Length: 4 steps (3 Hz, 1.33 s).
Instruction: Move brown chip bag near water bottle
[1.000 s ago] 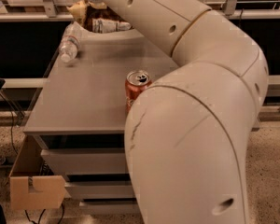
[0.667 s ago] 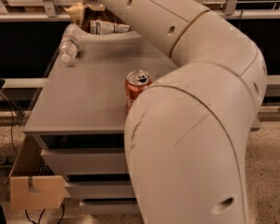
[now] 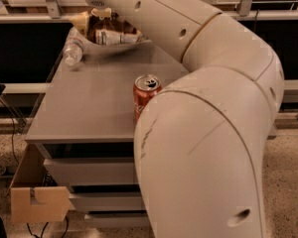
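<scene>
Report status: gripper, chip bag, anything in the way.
Gripper at far end of table, directly above brown chip bag. Bag close beside water bottle, which lies on its side. Red soda can mid-table, clear of both.

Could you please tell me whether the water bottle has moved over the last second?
No. The water bottle lies at the same spot by the table's far left corner, while the claw is above the brown chip bag beside it.
</scene>
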Each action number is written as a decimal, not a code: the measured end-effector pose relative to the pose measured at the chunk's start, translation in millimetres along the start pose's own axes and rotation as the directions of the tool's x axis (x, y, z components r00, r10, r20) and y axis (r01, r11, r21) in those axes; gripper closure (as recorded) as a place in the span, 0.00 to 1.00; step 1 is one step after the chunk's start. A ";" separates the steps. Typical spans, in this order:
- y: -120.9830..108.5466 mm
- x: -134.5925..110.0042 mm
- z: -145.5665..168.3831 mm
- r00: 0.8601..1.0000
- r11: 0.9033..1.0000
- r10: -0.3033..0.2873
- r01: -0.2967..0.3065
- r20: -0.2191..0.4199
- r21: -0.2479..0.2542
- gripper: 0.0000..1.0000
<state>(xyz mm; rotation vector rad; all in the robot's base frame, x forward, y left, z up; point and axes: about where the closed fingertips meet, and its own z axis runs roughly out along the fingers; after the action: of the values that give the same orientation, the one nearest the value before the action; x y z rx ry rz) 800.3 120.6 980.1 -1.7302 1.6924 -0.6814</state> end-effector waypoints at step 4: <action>8.5 -5.8 4.4 0.999 1.000 0.004 -0.003 0.048 -0.026 0.00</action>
<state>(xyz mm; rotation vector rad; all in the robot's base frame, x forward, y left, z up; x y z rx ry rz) 797.4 126.8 971.3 -1.7472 1.6783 -0.6134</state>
